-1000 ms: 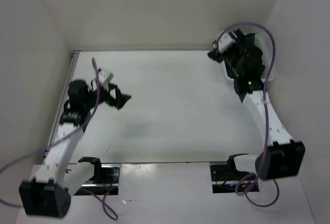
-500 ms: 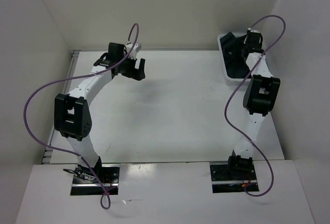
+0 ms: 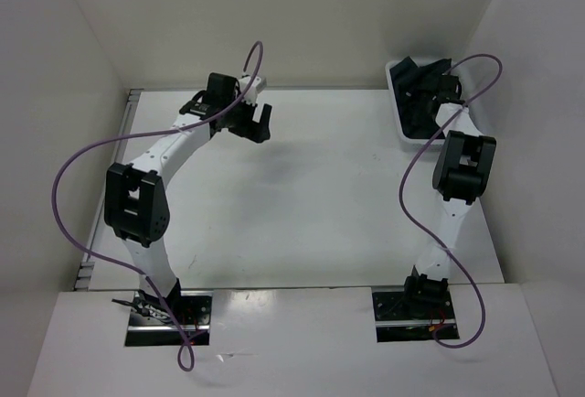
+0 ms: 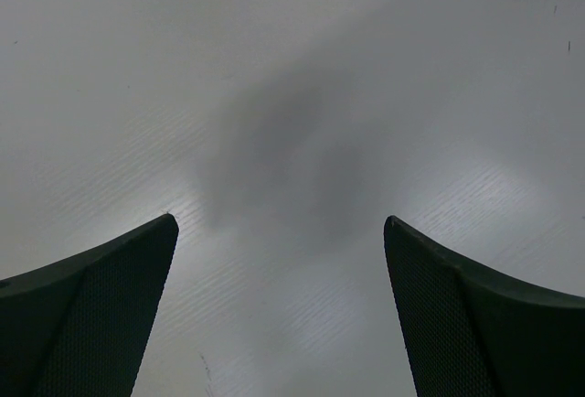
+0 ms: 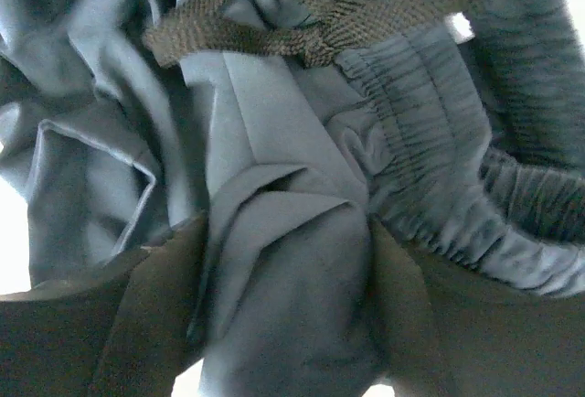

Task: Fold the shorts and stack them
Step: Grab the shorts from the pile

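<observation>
Left gripper [image 3: 254, 128] hangs over the white table [image 3: 320, 196], jaws wide apart, holding nothing; right gripper [image 5: 285, 269] is down in the white basket [image 3: 395, 95] at the far right corner; the black shorts [image 5: 274, 141] lie crumpled inside, one fold touching both fingers, clamped or not I cannot tell; gathered waistband [image 5: 430, 141] and woven drawstring [image 5: 274, 31] show.

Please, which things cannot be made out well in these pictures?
1. Right wrist view: whether the right hand pinches the fold of the shorts or only flanks it; the cloth fills the gap.
2. Right wrist view: the shorts' whole shape, cut off by the picture's edges.
3. Top view: how many shorts lie in the basket; the right arm covers the dark heap, which is small.
</observation>
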Controlling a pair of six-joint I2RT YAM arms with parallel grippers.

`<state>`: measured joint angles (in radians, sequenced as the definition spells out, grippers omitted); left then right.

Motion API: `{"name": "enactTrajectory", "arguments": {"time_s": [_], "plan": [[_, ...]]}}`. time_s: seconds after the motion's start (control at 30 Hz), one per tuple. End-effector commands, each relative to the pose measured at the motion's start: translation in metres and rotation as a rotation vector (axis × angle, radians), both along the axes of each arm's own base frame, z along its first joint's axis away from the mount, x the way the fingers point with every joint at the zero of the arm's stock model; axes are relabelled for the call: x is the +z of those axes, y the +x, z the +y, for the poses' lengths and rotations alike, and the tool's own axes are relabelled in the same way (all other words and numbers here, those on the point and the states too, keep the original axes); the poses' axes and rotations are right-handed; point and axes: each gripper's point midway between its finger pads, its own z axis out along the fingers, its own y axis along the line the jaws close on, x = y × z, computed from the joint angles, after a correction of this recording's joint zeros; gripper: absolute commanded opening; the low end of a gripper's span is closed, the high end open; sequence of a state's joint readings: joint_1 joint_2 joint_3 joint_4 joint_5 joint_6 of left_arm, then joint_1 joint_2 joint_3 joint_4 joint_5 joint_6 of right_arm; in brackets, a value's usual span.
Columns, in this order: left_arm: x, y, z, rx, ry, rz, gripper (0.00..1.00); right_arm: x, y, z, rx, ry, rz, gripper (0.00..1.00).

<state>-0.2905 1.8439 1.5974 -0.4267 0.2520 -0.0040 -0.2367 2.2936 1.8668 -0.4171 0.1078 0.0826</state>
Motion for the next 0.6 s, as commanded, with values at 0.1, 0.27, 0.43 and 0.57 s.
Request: {"name": "enactTrajectory", "arguments": {"time_s": [0.1,0.27,0.43,0.57], "plan": [[0.005,0.005,0.005,0.015,0.010,-0.018,1.00,0.014,-0.004,0.006,0.009,0.079,-0.032,0.19],[0.010,0.001,0.009,0.030,0.020,-0.029,1.00,0.081,0.015,-0.001,-0.002,0.041,-0.170,0.00],[0.028,0.003,0.010,0.038,0.010,-0.081,1.00,0.214,0.033,-0.001,0.021,-0.008,-0.444,0.00],[0.049,0.007,0.014,0.060,0.006,-0.148,1.00,0.354,0.014,0.030,0.090,-0.048,-0.718,0.00]]}}
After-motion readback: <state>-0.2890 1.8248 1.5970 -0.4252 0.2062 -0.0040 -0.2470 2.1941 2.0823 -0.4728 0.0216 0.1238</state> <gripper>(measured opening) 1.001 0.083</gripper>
